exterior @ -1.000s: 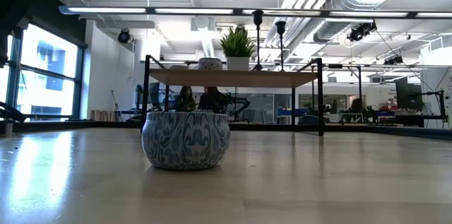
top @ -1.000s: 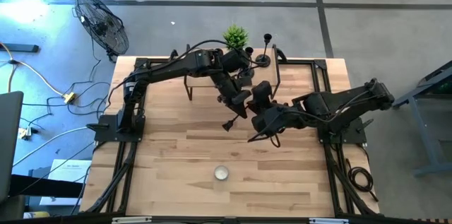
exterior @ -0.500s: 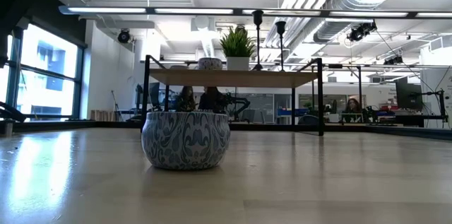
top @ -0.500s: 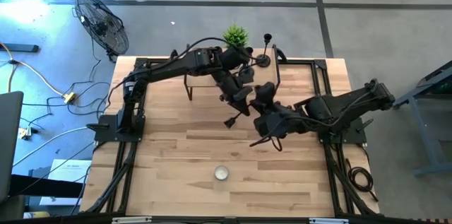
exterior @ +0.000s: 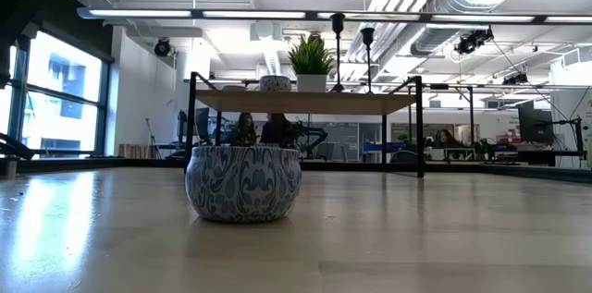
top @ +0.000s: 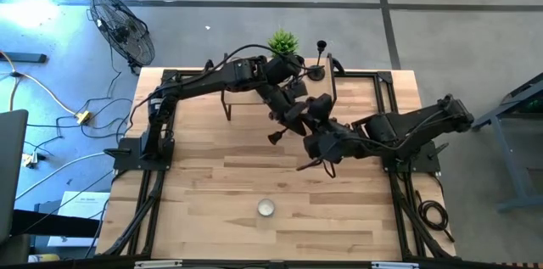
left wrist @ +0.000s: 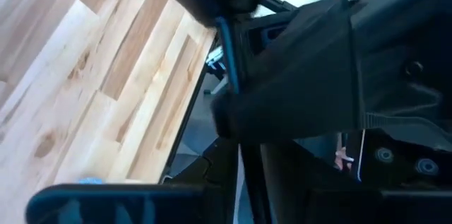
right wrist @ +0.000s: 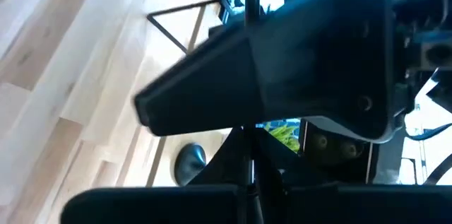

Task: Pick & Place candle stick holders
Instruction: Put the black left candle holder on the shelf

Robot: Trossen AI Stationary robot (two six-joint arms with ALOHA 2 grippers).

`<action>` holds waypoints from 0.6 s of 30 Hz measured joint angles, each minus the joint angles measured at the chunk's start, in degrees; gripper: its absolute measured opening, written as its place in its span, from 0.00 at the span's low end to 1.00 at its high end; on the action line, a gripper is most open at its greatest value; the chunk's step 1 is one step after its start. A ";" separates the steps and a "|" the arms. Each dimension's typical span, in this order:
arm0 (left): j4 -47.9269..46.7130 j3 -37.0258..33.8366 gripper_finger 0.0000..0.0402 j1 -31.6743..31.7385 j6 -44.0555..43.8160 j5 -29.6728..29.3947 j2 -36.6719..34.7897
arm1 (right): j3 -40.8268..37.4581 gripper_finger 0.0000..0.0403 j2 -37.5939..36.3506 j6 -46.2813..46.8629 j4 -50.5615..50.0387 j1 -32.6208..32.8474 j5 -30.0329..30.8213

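Three black candlesticks in view. One candlestick [top: 275,137] is up in the air over the middle of the desk [top: 212,184], between the two arms. Its long axis is tilted, not upright. In the high view the cup end points toward the near-left and the thin stem runs back up toward the grippers; the flared base is hidden behind them. The right wrist view shows that thin stem running straight into the right arm's own fingers.

The right gripper [top: 310,133] has its fingers closed tight on the stem. The left gripper [top: 290,119] sits just beside it, right against the same candlestick. Its fingers are slightly parted, but I cannot tell whether they grip the stem.

The other two candlesticks, the left-hand one [exterior: 338,53] and the right-hand one [exterior: 367,53], stand upright side by side on a raised wooden shelf [exterior: 305,101] at the far edge of the desk. Their stems are vertical with the cups on top. A green plant [exterior: 311,57] is next to them on the shelf.

A patterned round tin candle [exterior: 243,184] sits alone on the near part of the desk, well apart from the arms. A fan [top: 123,30] stands on the floor beyond the far-left corner.
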 joint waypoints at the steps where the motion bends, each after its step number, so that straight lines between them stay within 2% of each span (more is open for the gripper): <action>1: 0.06 0.00 0.16 0.00 0.34 -0.42 0.00 | 0.00 0.00 0.00 -0.05 -0.07 -0.02 0.11; 12: -0.33 0.00 0.16 0.00 0.56 -2.06 -0.26 | 0.00 0.00 0.00 -0.26 -0.29 -0.03 -0.02; 18: -0.24 0.00 0.16 0.02 4.34 -3.56 -0.27 | 0.00 0.00 0.00 -0.70 -0.31 -0.02 -0.91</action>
